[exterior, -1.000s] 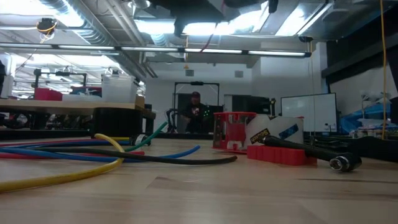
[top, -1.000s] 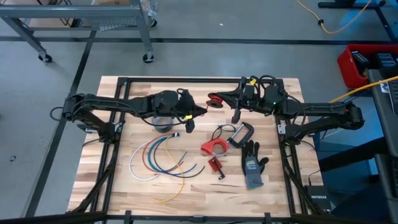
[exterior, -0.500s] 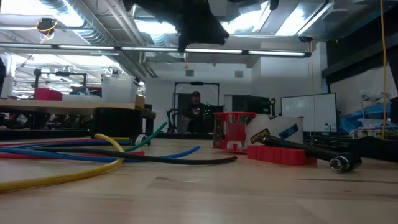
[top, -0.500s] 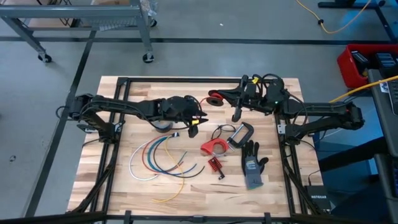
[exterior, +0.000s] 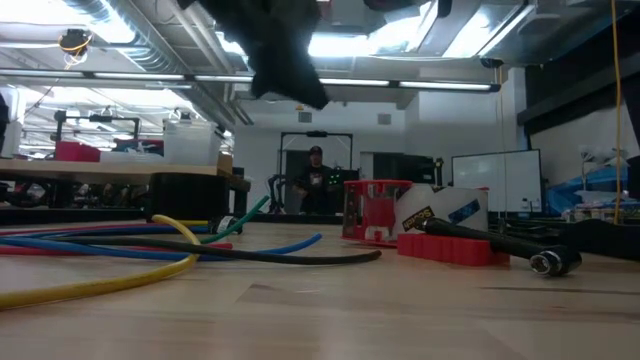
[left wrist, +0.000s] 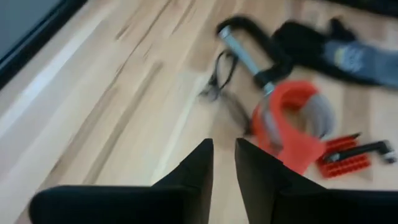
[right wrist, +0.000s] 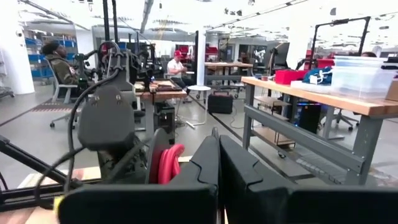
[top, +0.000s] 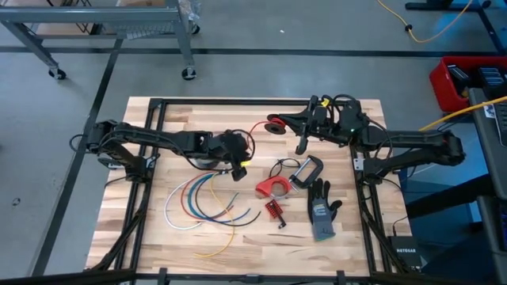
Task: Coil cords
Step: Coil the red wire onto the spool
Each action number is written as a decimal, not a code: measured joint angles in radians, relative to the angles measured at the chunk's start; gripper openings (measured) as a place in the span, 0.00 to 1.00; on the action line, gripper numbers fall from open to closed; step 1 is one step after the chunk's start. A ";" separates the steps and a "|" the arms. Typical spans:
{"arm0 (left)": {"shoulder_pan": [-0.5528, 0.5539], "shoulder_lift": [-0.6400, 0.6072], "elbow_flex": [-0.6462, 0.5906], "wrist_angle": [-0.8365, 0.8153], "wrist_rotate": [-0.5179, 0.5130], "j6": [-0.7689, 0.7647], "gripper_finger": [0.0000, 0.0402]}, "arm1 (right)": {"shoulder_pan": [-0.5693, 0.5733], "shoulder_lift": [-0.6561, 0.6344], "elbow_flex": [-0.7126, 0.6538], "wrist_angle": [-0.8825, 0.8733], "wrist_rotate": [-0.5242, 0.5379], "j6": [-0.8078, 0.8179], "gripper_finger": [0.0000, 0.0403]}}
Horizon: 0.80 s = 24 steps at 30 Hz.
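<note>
1. The cords (top: 207, 202), white, red, blue, green, black and yellow, lie in loose arcs on the near-left part of the wooden table (top: 150, 229).
2. The left gripper (top: 238, 168) hangs just beyond them, its fingers (left wrist: 196, 171) a narrow gap apart, holding nothing.
3. Right of it lie a red tape dispenser (top: 272, 187), a clamp (top: 305, 169) and a glove (top: 321, 210).
4. The right gripper (top: 299, 147), fingers pressed together, holds a spool of red cord near the far edge.

Bare wood is left along the table's (top: 158, 245) near edge. The middle is blocked by fanned cords (top: 207, 202), and the right by a red tape holder (top: 272, 188), clamp (top: 305, 171) and glove (top: 321, 210).
</note>
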 joint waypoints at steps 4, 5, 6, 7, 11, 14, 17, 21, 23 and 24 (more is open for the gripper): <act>0.001 0.000 0.000 -0.097 -0.048 -0.052 0.11 | 0.000 -0.033 0.000 -0.056 0.000 0.000 0.01; 0.001 0.000 0.000 -0.115 -0.059 -0.054 0.10 | 0.000 -0.042 0.000 -0.073 0.001 0.000 0.01; 0.000 -0.001 0.000 -0.132 -0.073 -0.055 0.10 | 0.000 -0.053 0.000 -0.090 0.001 0.000 0.01; -0.001 -0.003 0.000 -0.148 -0.091 -0.055 0.09 | 0.000 -0.065 0.000 -0.109 0.001 -0.002 0.01; -0.002 -0.016 0.000 -0.215 -0.194 -0.072 0.09 | 0.000 -0.109 0.000 -0.194 0.001 -0.023 0.01; -0.007 -0.053 0.000 -0.282 -0.256 -0.077 0.10 | 0.000 -0.141 0.000 -0.250 0.001 -0.023 0.01; -0.023 -0.109 0.000 -0.365 -0.314 -0.087 0.10 | 0.000 -0.172 0.000 -0.301 0.001 -0.024 0.01; -0.050 -0.219 -0.030 -0.448 -0.413 -0.136 0.10 | 0.000 -0.211 0.000 -0.366 0.006 -0.024 0.01; -0.066 -0.291 -0.076 -0.459 -0.445 -0.165 0.10 | 0.000 -0.231 0.000 -0.417 0.027 -0.024 0.01; -0.075 -0.326 -0.103 -0.453 -0.448 -0.177 0.10 | 0.000 -0.239 0.000 -0.446 0.046 -0.022 0.01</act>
